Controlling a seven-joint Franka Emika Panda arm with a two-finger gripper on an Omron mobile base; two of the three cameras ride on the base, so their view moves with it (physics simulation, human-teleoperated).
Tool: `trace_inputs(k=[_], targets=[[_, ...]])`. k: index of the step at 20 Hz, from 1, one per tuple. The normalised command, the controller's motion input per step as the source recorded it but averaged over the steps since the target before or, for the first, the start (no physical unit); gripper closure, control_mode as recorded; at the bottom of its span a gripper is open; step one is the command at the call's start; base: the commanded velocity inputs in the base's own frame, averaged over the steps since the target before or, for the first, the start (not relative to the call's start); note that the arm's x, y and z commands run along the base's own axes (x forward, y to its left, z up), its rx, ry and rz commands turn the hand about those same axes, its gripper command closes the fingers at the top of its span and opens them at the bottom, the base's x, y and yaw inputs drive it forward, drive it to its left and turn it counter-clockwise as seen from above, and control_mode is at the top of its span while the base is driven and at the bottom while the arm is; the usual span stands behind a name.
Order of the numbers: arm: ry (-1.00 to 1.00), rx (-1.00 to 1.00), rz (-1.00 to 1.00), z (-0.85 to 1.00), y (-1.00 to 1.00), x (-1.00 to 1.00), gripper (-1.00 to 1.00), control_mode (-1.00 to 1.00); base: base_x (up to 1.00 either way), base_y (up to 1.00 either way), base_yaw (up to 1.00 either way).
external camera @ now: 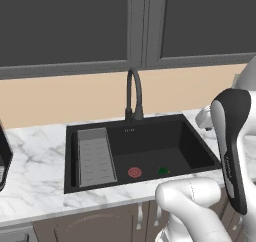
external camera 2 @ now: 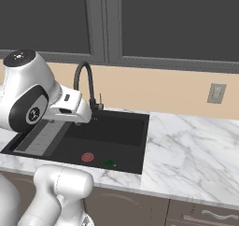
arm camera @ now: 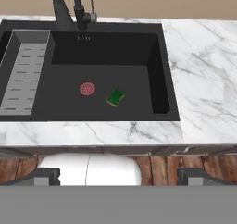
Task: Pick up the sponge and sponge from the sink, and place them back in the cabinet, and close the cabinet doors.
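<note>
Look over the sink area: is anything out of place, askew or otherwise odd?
One thing: a sponge lies on the floor of the sink, right of the red drain disc and turned askew to the basin walls. Nothing looks spilled or damaged.

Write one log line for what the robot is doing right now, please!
stage: before first pick | gripper: open, empty, above counter edge | sponge: on sink floor, right of red drain disc | one sponge visible

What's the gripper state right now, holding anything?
Gripper: open, jaws wide apart, holding nothing. It hangs above the sink's front edge; one sponge lies on the basin floor beside the red drain disc.
</note>
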Motion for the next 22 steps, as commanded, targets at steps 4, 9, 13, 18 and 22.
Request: trace_inputs(k=[4,9,13,18,22], targets=[[0.00,0.00,0.00,-0.01,0.00,0.28,-1.00,-1.00,0.00,0.00,0.00],[0.00,0.00,0.00,-0.12,0.00,0.31,-1.00,-1.00,0.00,0.00,0.00],[0.00,0.00,0.00,-0.21,0.00,0.35,-1.00,-1.00,0.00,0.00,0.00],[0.00,0.00,0.00,-0.18,0.00,0.24,-1.00,-1.00,0.00,0.00,0.00],[0.00,0.00,0.00,-0.19,0.00,0.23,-1.00,-1.00,0.00,0.00,0.00]])
